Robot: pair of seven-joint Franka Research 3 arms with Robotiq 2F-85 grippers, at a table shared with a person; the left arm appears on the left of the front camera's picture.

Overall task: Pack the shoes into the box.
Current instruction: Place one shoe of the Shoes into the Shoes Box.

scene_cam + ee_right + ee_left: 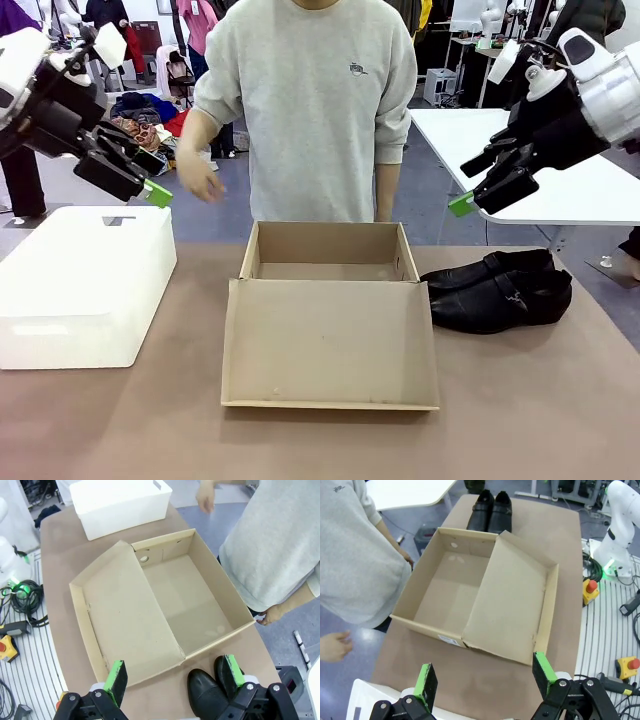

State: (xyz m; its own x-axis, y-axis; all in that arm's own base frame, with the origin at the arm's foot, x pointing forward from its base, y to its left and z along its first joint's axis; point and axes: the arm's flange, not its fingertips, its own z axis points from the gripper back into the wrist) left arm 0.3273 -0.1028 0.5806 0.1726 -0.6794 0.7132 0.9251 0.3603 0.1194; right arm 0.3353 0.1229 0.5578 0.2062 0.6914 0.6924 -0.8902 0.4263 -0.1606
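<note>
Right tool (466,186), fingers spread and empty, hangs over the worktop (120,425). The shoes (497,291) lie almost straight beneath it, side by side and just beside the end wall of the open, empty box (325,246). Their long axis runs toward the box, toes pointing at it. Left tool (150,178), likewise spread and empty, hangs beyond the box, well apart from the shoes, so the right arm is judged the nearer.

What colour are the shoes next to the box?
Shiny black. The shoes show best in the front view, beside the brown box.
</note>
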